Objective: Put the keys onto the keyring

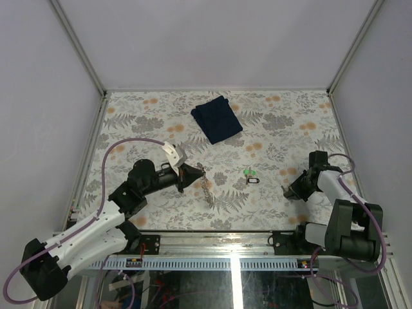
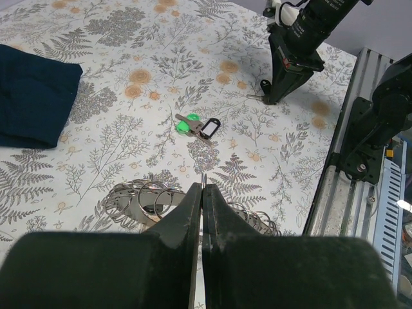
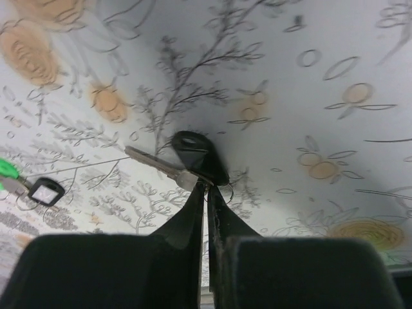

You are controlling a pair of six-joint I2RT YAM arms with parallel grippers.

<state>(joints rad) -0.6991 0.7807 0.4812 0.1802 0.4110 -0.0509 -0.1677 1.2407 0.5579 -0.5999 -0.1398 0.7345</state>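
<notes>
The keyring (image 1: 205, 185) is a chain of silvery rings hanging from my left gripper (image 1: 192, 175). In the left wrist view its loops (image 2: 138, 199) spread to both sides of my left gripper (image 2: 203, 188), which is shut on a thin wire of the ring. A green key and a black-tagged key (image 1: 251, 176) lie together mid-table, and they show again as the key pair (image 2: 197, 125). My right gripper (image 1: 287, 191) presses down at the right. Up close, the right gripper (image 3: 206, 185) is shut on a black-headed key (image 3: 194, 153) at its small ring, the blade pointing left.
A dark blue folded cloth (image 1: 217, 119) lies at the back centre. The floral table mat (image 1: 277, 129) ends at a metal rail (image 1: 232, 237) along the near edge. White walls enclose the other three sides. The green key (image 3: 6, 168) sits at the left edge of the right wrist view.
</notes>
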